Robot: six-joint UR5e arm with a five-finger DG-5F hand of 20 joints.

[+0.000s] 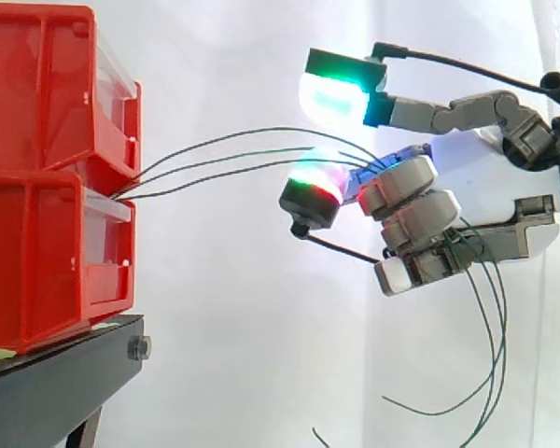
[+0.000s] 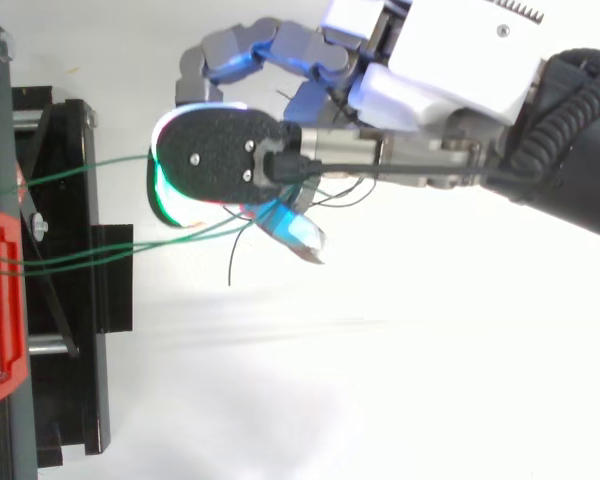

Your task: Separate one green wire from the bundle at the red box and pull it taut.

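- The green wires (image 1: 215, 157) leave the gap between the two stacked tiers of the red box (image 1: 37, 252) on the left. They run rightward through open air into the hand (image 1: 411, 201).
- Three strands show in the span. They are close together at the box, fan slightly apart midway and meet again at the fingers, so I judge no single wire is separated yet.
- The strands bow gently upward instead of running straight, which suggests some slack remains and a further draw to the right is needed.
- The hand's lower fingers are curled shut around the wires, where the strands enter and vanish. One raised finger (image 1: 341, 93) is held straight above them with its pad glowing green, clear of the wires.
- A lower pad (image 1: 313, 191), glowing red and green, sits just under the strands near where they enter the grip. I cannot tell whether it touches them.
- Behind the curled fingers the loose ends (image 1: 490, 336) hang down in long loops, so the hold is partway along the wires, not at their tips.
- The box rests on a black stand (image 1: 56, 383), seen from above as a frame (image 2: 90, 280) under the wires' left part.
- A white curtain (image 1: 261, 327) backs the scene, and nothing stands between box and hand to snag the wires.
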